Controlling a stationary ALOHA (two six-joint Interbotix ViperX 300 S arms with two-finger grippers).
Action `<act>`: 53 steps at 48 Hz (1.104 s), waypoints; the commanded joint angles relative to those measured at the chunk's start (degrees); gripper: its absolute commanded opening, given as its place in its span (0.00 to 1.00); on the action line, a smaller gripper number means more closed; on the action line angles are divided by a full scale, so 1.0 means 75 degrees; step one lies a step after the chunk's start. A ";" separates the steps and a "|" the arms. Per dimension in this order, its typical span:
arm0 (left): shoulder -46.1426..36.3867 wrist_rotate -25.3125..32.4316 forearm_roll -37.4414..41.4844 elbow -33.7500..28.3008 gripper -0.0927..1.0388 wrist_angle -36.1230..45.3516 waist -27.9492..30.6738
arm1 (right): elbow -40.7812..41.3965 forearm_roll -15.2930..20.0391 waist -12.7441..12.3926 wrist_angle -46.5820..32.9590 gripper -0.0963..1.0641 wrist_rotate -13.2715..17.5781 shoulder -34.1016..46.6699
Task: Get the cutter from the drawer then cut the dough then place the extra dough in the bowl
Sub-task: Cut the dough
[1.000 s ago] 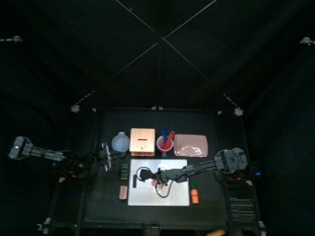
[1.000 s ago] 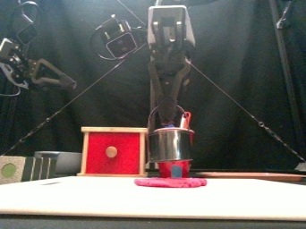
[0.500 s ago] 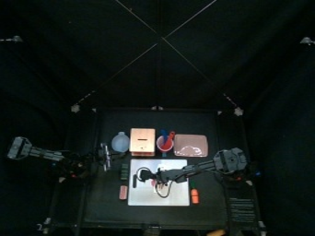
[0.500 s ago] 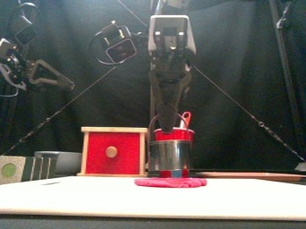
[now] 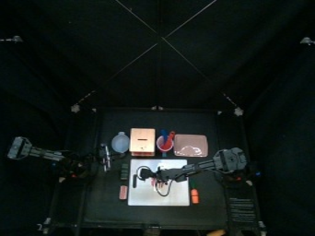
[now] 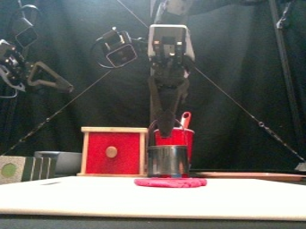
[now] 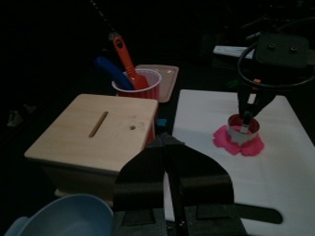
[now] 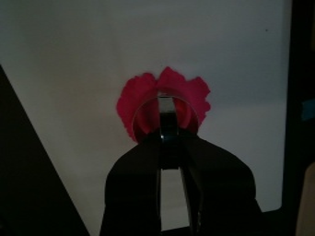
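- Your cutter (image 6: 169,161) has just dropped onto the dough (image 6: 170,182) on the board (image 5: 147,194), with the right gripper (image 6: 167,132) clamped on it.
- Cut looks under way; extra dough not yet freed.
- Left gripper (image 7: 168,147) rests, jaws together.

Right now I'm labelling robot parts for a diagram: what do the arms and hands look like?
The left arm and right arm are black and jointed; the right bears a pale cross-plate. The left hand and right hand each have two dark tapering jaws.
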 commanded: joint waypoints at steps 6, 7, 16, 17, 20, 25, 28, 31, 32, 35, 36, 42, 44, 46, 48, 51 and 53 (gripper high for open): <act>0.0023 -0.0012 -0.0012 -0.0164 0.35 -0.0023 0.0000 | -0.0082 0.0070 -0.0023 0.0082 0.47 0.0000 -0.0199; 0.0023 -0.0012 -0.0012 -0.0164 0.35 -0.0023 0.0000 | -0.0082 0.0082 -0.0035 0.0082 0.47 0.0000 -0.0199; 0.0023 -0.0012 -0.0012 -0.0152 0.35 -0.0023 0.0000 | -0.0094 0.0082 -0.0059 0.0023 0.47 0.0000 -0.0199; 0.0023 -0.0012 -0.0012 -0.0152 0.35 -0.0023 0.0000 | -0.0094 0.0082 -0.0059 0.0023 0.47 0.0000 -0.0199; 0.0023 -0.0012 -0.0012 -0.0152 0.35 -0.0023 0.0000 | -0.0094 0.0082 -0.0070 0.0023 0.47 0.0000 -0.0199; 0.0023 -0.0012 -0.0012 -0.0141 0.35 -0.0023 0.0012 | -0.0059 0.0082 -0.0070 0.0000 0.47 0.0000 -0.0176; 0.0023 -0.0012 -0.0012 -0.0141 0.35 -0.0023 0.0012 | -0.0012 0.0082 -0.0082 0.0000 0.47 0.0000 -0.0164; 0.0023 -0.0012 -0.0012 -0.0141 0.35 -0.0023 0.0000 | 0.0035 0.0082 -0.0105 -0.0012 0.47 0.0012 -0.0141; 0.0023 -0.0012 -0.0012 -0.0141 0.35 -0.0023 0.0000 | 0.0047 0.0094 -0.0105 -0.0012 0.47 0.0012 -0.0129; 0.0012 -0.0012 -0.0012 -0.0141 0.35 -0.0023 0.0000 | 0.0082 0.0105 -0.0117 -0.0047 0.47 0.0012 -0.0117; 0.0012 -0.0012 -0.0012 -0.0152 0.35 -0.0023 0.0012 | 0.0094 0.0117 -0.0129 -0.0059 0.47 0.0012 -0.0129; 0.0023 -0.0012 -0.0012 -0.0152 0.35 -0.0012 0.0012 | 0.0094 0.0234 -0.0141 -0.0234 0.48 0.0023 -0.0129; 0.0012 -0.0012 -0.0012 -0.0152 0.35 -0.0023 0.0012 | 0.0105 0.0281 -0.0152 -0.0258 0.50 0.0012 -0.0141; 0.0023 -0.0012 -0.0012 -0.0152 0.35 -0.0023 0.0012 | 0.0105 0.0305 -0.0152 -0.0270 0.51 0.0012 -0.0152; 0.0023 -0.0012 -0.0012 -0.0164 0.35 -0.0023 0.0012 | 0.0117 0.0305 -0.0152 -0.0281 0.53 0.0012 -0.0152; 0.0023 -0.0012 -0.0012 -0.0152 0.35 -0.0023 0.0000 | 0.0117 0.0305 -0.0152 -0.0293 0.56 0.0023 -0.0141; 0.0012 -0.0012 -0.0012 -0.0152 0.35 -0.0012 0.0012 | 0.0117 0.0305 -0.0152 -0.0293 0.58 0.0023 -0.0141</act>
